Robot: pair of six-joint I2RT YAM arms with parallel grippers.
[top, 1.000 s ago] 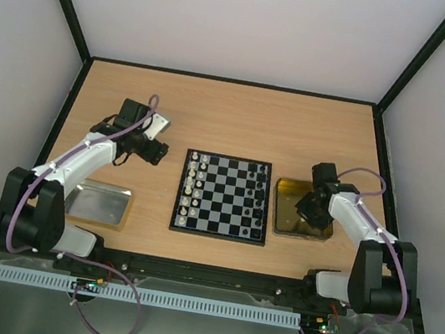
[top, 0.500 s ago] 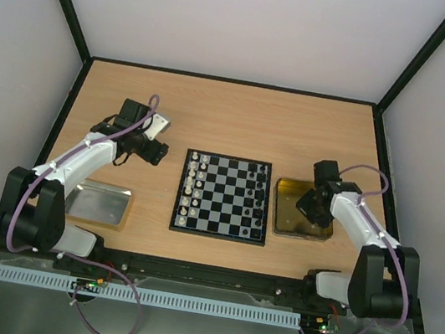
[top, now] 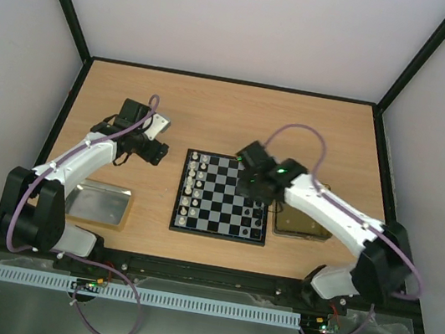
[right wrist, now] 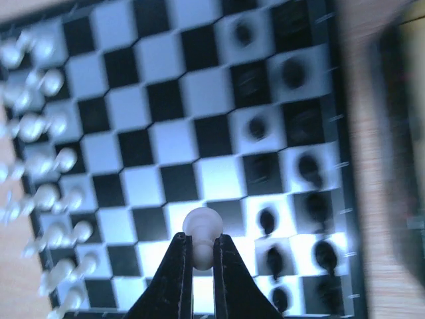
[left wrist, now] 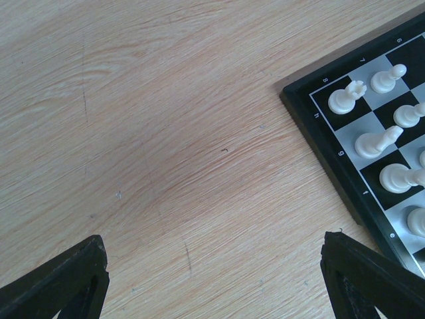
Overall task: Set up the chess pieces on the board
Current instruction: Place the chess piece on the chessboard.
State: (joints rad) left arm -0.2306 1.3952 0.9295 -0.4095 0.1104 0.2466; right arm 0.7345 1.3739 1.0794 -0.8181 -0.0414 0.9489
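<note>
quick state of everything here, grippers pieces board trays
right gripper, shut on a white pawn above the board
left gripper, open, empty, over the table
white pieces, standing on the board's left columns
black pieces, standing on the board's right columns
gold tray, partly hidden under the right arm
silver tray, flat on the table near the left arm

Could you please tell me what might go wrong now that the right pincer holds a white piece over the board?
1. The right pincer grips the white piece only with its tips, below the head; it might slip and drop onto the board.
2. Black pieces stand crowded just beside it; lowering here could topple one.
3. The white rows are on the opposite side, so a wrong square is possible.
</note>
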